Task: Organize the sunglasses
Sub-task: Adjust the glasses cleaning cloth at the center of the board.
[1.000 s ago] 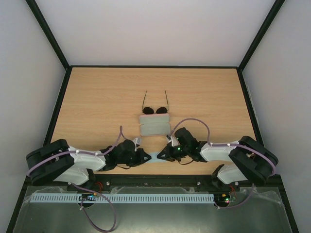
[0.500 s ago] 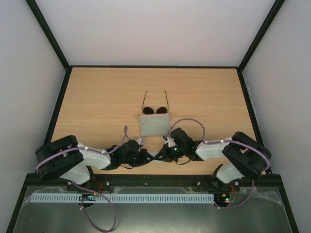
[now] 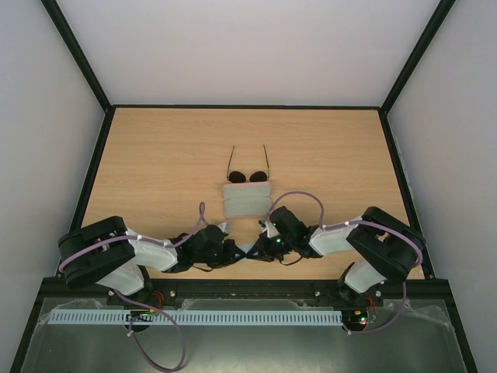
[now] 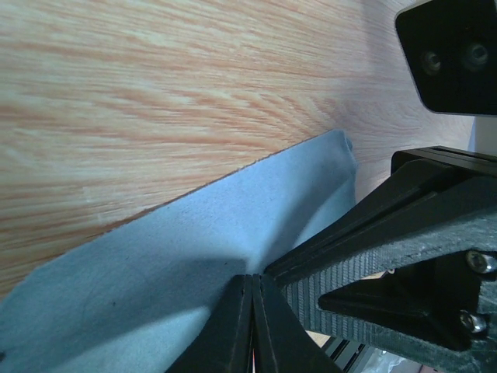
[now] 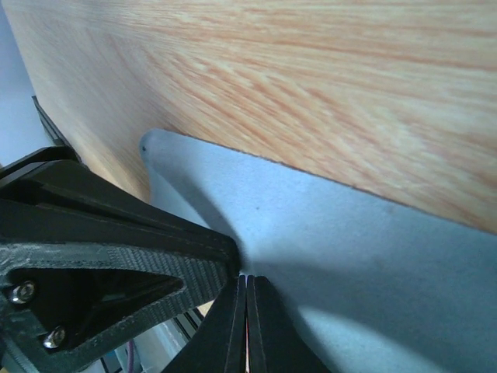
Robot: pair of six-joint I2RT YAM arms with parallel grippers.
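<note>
Both grippers are clamped tight on the blue cloth (image 4: 155,256) at lower centre: left gripper (image 3: 237,253), right gripper (image 3: 257,250), tips nearly meeting. The sunglasses (image 3: 238,177) lie well above them at mid-frame (temples spread, pointing up), just beyond the pale case (image 3: 248,200).

L pincer (image 3: 236,252) & R pincer (image 3: 253,250) moved together; cloth (image 4: 194,256) bunched.

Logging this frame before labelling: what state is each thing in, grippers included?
sunglasses: unfolded, lying flat, untouched
glasses case: lying flat, open or closed unclear
light blue cloth: pinched by both grippers
left gripper: shut on the cloth
right gripper: shut on the cloth
</note>
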